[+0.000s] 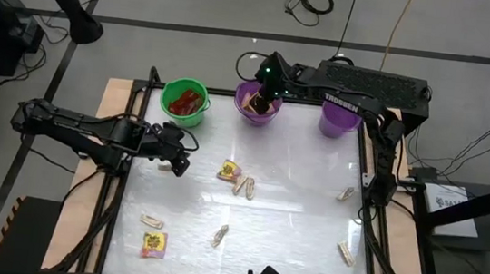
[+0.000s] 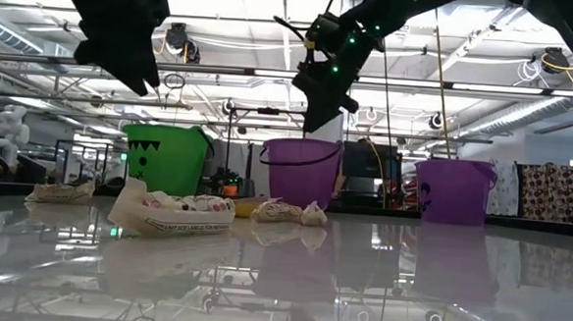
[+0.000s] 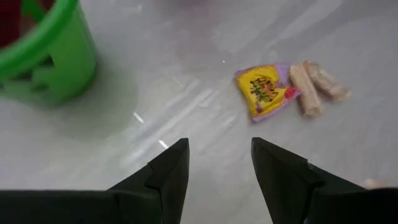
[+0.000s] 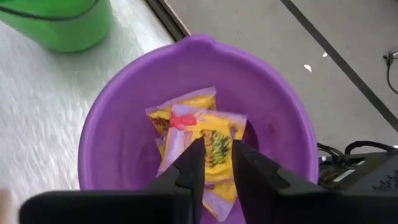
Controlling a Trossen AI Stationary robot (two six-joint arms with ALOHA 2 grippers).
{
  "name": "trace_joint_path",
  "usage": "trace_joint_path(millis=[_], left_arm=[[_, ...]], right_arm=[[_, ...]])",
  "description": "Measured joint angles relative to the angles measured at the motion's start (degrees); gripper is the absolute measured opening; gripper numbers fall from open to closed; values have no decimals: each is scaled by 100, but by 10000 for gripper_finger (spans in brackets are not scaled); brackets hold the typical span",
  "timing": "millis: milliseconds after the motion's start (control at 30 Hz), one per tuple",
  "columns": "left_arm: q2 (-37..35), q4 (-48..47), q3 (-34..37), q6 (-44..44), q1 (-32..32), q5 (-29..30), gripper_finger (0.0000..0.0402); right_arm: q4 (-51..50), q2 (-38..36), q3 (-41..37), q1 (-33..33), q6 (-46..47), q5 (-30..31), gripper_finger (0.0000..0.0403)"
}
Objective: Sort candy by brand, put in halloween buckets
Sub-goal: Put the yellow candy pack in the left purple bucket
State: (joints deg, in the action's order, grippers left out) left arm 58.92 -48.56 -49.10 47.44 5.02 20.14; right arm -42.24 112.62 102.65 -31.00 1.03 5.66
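Observation:
Three halloween buckets stand along the table's far edge: green with red packets inside, deep purple in the middle, paler purple on the right. My right gripper hangs over the middle bucket, fingers a little apart. Yellow packets lie inside and show through the gap. My left gripper stands open above the table near the green bucket. A yellow packet and tan pieces lie flat ahead of it. My right gripper points down into the purple bucket, one finger on each side of a yellow packet's face. I cannot tell whether the fingers touch that packet or whether it lies loose on the others below.
Loose candy lies scattered on the white table: tan pieces and a yellow packet near the front left. A black frame borders the table. The middle of the table between the candies is bare.

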Motion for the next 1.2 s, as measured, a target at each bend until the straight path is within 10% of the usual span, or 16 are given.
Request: trace_joint_path(millis=[200, 400, 767, 1200], left_arm=[[0, -7, 0, -1284, -65, 58, 180], [-1, -320, 0, -2696, -92, -109, 180], [-1116, -499, 457, -4177, -93, -125, 180], [-1812, -280, 540, -4231, -216, -193, 180]], right_arm=[[-20, -21, 0, 54, 615, -64, 107], [701, -175, 0, 565, 1767, -1420, 113], [1426, 192, 2, 2935, 2981, -776, 107], [7950, 2782, 49, 4792, 492, -266, 107]])
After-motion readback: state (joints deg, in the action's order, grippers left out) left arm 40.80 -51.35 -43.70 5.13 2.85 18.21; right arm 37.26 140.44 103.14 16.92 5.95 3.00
